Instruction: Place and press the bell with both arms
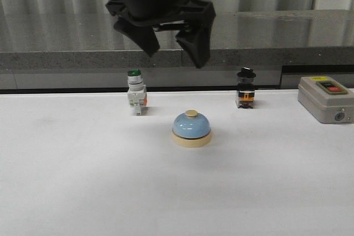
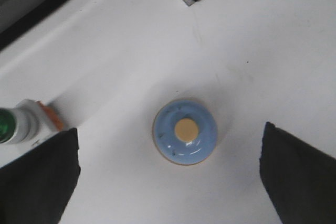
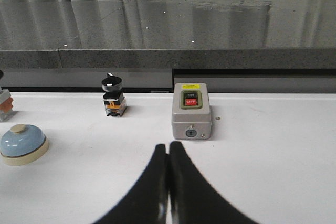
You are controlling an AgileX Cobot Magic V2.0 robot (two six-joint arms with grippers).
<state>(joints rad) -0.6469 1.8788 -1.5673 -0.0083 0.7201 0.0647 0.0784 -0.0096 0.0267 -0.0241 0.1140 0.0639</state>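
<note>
Sitting closest on the white table [image 1: 66,192], upright mid-surface, the bell [image 1: 191,129] looks rigid but slick on that glossy dome, so I'd grab the cream base rim. Left gripper [image 1: 176,40] hangs spread wide directly above it, holding nothing. Right gripper [image 3: 168,182] is pinched together, empty, near the grey box [image 3: 191,110].

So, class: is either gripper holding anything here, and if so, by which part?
Nothing is held. The left gripper hangs open above the bell; the right gripper is shut on nothing.
</note>
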